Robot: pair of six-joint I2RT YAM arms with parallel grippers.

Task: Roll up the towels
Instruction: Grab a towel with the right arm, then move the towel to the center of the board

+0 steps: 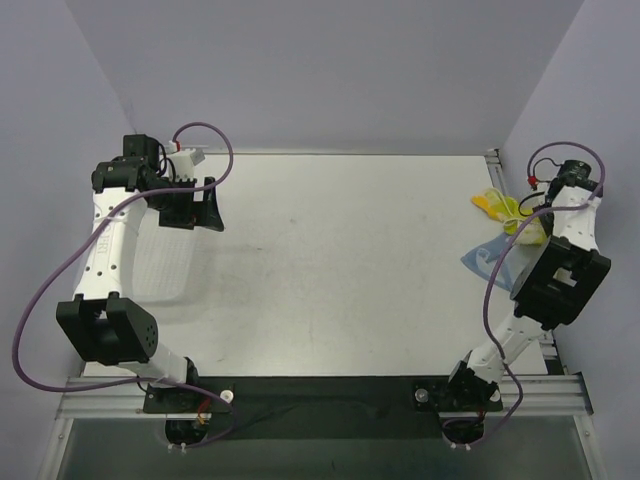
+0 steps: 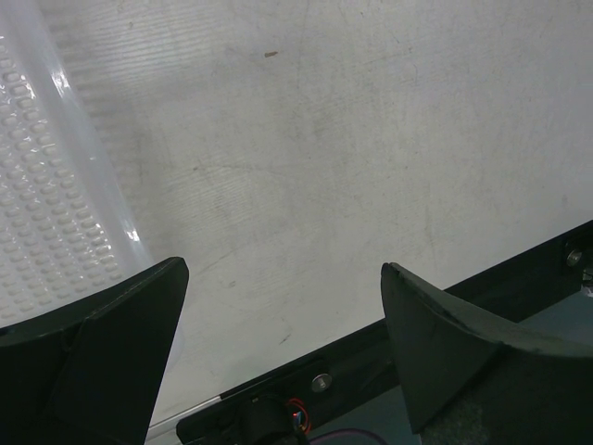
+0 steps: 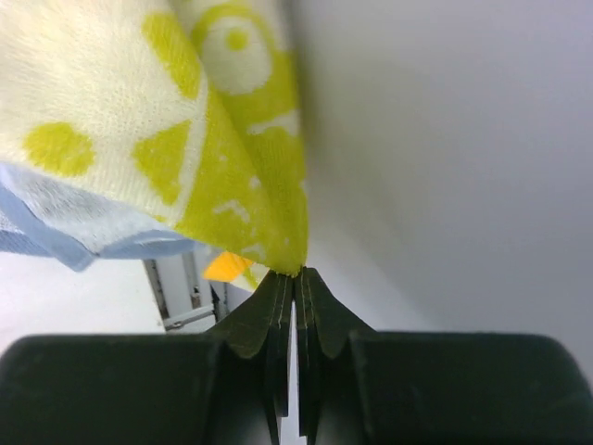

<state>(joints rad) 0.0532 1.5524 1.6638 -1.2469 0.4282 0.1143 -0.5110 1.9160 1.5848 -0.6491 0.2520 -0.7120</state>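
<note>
Since the right pincer (image 3: 295, 276) is moving fast above the right edge of the tabletop (image 1: 350, 260), that's where all the action is. Its jaws are pressed nearly together, and the tips sit right at the folded edge of the printed towel (image 3: 120, 111). From the wrist cam I can tell that a bit of cloth is nipped between them, not just touching.

Markings first: the only thing I can make out on that towel is the print, yellow-green circles and a triangle on cream. Nothing there reads as text. The blue towel (image 1: 482, 262) lies just nearer to me than the printed one, partly under the right arm, and any label on it is too small to tell from above.

Room-wise, both towels are crowded up by the far right corner, with the side wall (image 3: 445, 139) close beside the pincer. The whole middle of the tabletop between the arms is bare.

Over on the left, the left pincer (image 2: 283, 278) is spread wide with nothing in it, hovering by the rim of the white mesh basket (image 2: 46, 204), which sits along the left edge.
</note>
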